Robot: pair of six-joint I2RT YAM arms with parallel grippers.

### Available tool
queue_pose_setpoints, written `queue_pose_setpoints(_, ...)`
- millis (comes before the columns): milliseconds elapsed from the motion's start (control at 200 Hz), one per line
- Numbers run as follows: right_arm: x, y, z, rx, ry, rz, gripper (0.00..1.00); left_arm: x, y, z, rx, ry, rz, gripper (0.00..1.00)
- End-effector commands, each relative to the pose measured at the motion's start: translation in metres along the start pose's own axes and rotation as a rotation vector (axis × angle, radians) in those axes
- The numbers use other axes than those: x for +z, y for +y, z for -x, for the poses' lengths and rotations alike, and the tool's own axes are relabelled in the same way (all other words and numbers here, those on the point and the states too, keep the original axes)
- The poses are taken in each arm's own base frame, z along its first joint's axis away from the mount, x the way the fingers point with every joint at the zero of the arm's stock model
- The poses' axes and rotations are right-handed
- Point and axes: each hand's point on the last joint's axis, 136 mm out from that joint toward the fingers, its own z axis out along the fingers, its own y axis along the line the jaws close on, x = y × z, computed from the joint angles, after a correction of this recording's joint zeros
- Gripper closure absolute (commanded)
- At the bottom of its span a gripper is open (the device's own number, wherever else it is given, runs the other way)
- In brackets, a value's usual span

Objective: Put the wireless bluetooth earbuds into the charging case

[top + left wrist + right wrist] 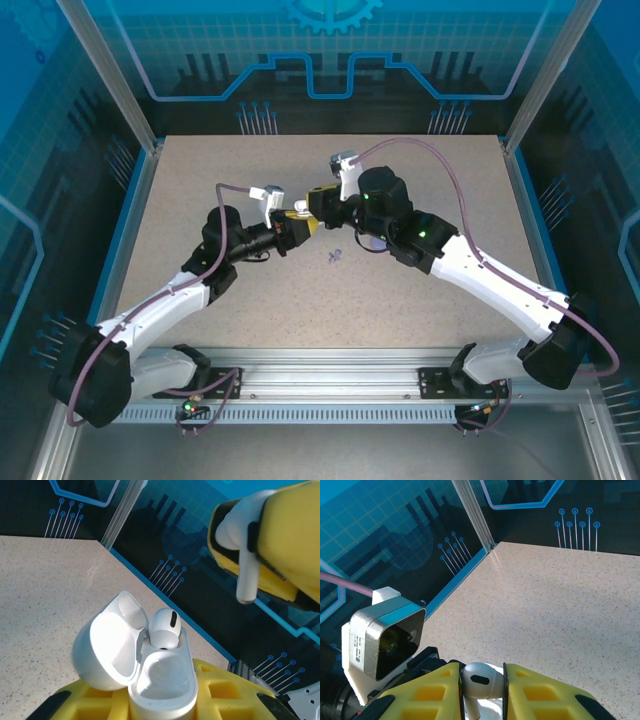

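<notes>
- Earbuds are split up: one earbud (477, 679) is pinched between the yellow fingers (540, 692) of the right gripper (481, 685). The jaws are narrow, with the bulb end poking out between the tips.
- From the left wrist cam, that same bud (245, 555) hangs stem-down out of the right gripper (260, 540). It's up and off to the right of the case, not touching it.
- The left gripper (160, 702) is clamped on the charging case (162, 680), which stands upright between its yellow fingers. The lid (107, 645) is flipped open to the left.
- The second earbud (164, 627) sits in the case on the side away from the gripper, right by the hinge.
- From above, the left gripper (292, 222) and right gripper (315, 205) are nose to nose over the middle of the table (420, 300).
- A purplish speck (335, 256) lies on the table just below the right gripper, toward the arm bases. Honestly it's too small to say what it is.
</notes>
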Motion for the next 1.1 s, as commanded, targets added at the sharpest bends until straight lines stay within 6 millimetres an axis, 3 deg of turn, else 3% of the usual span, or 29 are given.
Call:
queue_pose_setpoints(0,-0.006,0.012,0.011,0.001,-0.051,0.026,0.76,-0.003,-0.025,0.035,0.108,-0.100,-0.049,0.88)
queue_pose_setpoints(445,0.001,0.020,0.008,-0.026,-0.036,0.028,0.76,-0.004,-0.042,0.044,0.149,-0.116,-0.091,0.88)
queue_pose_setpoints(1096,0.009,0.028,0.003,-0.053,-0.021,0.029,0.76,-0.003,-0.045,0.047,0.157,-0.122,-0.095,0.89)
